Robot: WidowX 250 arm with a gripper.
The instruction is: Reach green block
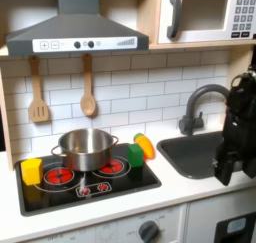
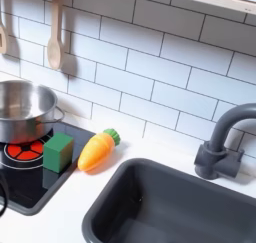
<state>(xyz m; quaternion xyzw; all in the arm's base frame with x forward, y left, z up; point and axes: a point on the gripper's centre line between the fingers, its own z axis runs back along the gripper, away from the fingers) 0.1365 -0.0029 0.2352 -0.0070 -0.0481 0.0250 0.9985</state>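
- The shiny steel pot [image 1: 85, 147] stands on the far part of the black toy stove top [image 1: 60, 192], over its red burner rings; what lies inside it cannot be made out in either exterior view.
- The dark grey sink basin [image 2: 170, 207] is sunk into the white desk [image 2: 60, 222] at the second exterior view's right, with the dark curved tap [image 2: 222, 147] at its far rim.
- The small bright green block [image 2: 58, 152] sits on the stove top's right edge in the second exterior view, near the pot and just beside the orange carrot-shaped toy with a green tip [image 2: 97, 149], which lies on the desk between block and sink.
- A yellow block [image 1: 32, 170] rests at the stove top's left edge in the first exterior view.
- The black hand [image 1: 226, 167] hangs over the sink at the first exterior view's right, well apart from the green block; it touches nothing visible, and its jaws are spread wide.
- Two wooden utensils [image 1: 88, 97] hang on the white tiled wall behind the stove.
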